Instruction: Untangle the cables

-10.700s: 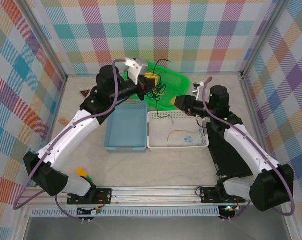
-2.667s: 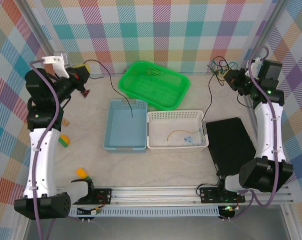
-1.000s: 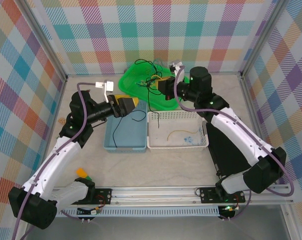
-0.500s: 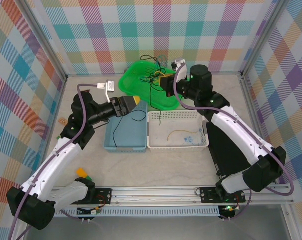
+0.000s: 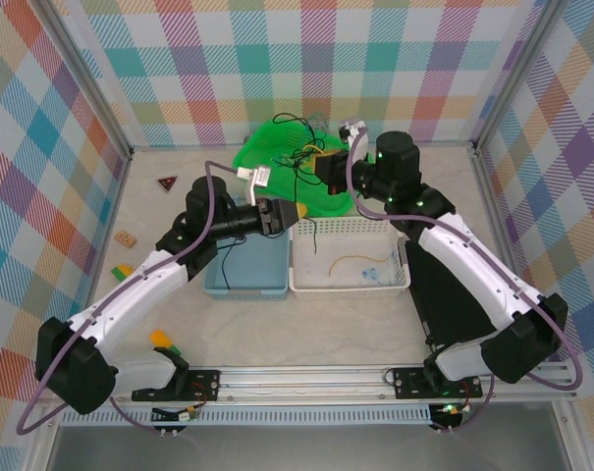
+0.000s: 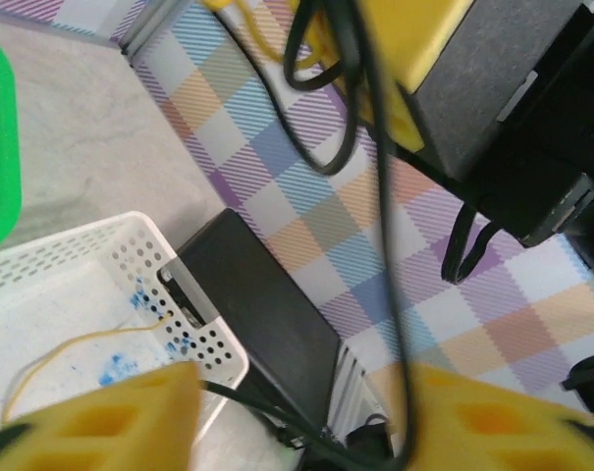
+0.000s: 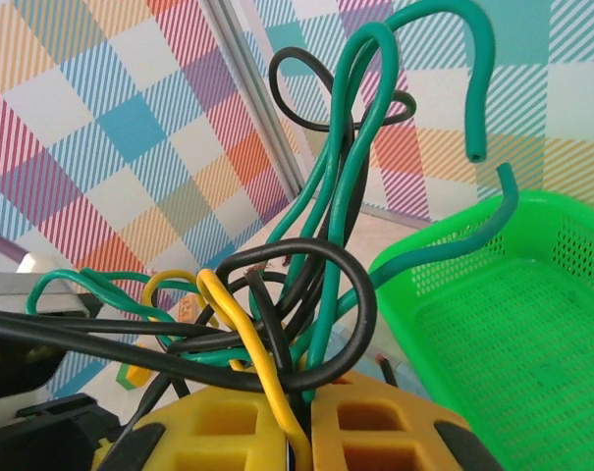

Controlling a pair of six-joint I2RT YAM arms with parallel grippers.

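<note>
My right gripper (image 7: 301, 417) pinches the light, floppy tangle of thin black, green, yellow cables (image 7: 311, 304); my half-open left gripper (image 6: 301, 417) straddles its black strand (image 6: 380, 196), where I'd grip.

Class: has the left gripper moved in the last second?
Yes. The left gripper has shifted right, from over the blue bin towards the white basket.

Green basket (image 7: 513, 324), blue tray (image 5: 252, 280), white basket (image 5: 346, 287); black, green, yellow cables (image 7: 306, 324).
</note>
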